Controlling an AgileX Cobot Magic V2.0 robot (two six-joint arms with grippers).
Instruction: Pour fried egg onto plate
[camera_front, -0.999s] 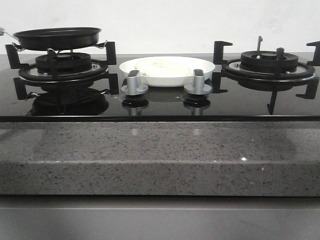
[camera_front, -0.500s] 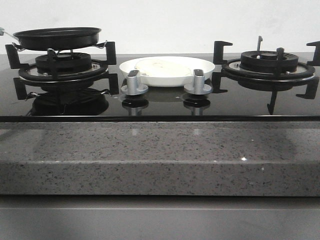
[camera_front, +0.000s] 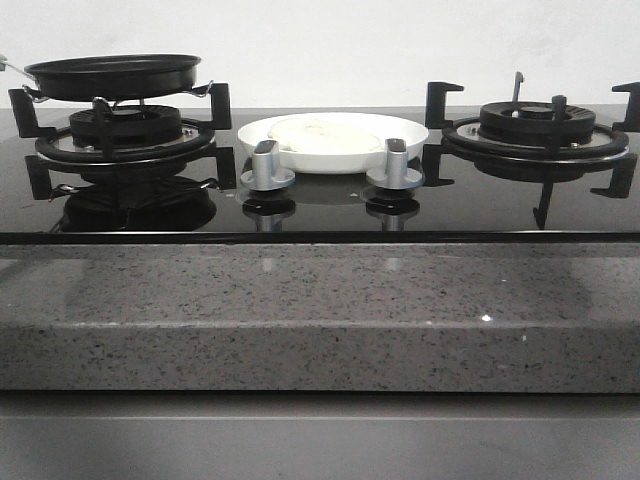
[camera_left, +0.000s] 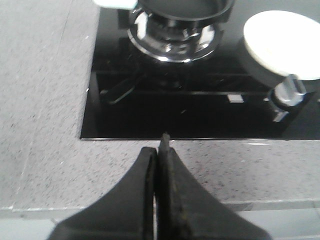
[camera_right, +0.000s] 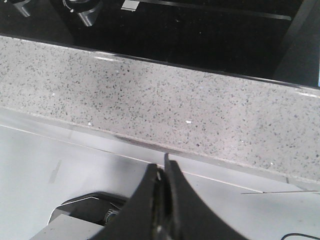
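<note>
— Where is the fried egg (camera_front: 325, 134) right now?

— It lies flat in the plate (camera_front: 410, 133), which sits on the black glass stove top (camera_front: 320, 205) between the two burners, just behind the two silver knobs (camera_front: 268, 165). From my left wrist the plate shows as a pale disc, too washed out to pick the egg apart from it.

— And the pan (camera_front: 112, 75)?

— It rests on the left burner (camera_front: 125, 135), level, with its handle reaching off the left edge. It is apart from the plate.

— What are your hands doing?

— My left hand (camera_left: 161, 150) has its fingers pressed together with nothing between them, hanging over the speckled grey bench (camera_front: 320, 310) at the front edge of the stove. My right hand (camera_right: 162, 172) is pressed together too, holding nothing, out in front of the bench edge. Neither shows in the front view.

— The right burner (camera_front: 537, 130)?

— Bare grate, nothing on it.
</note>
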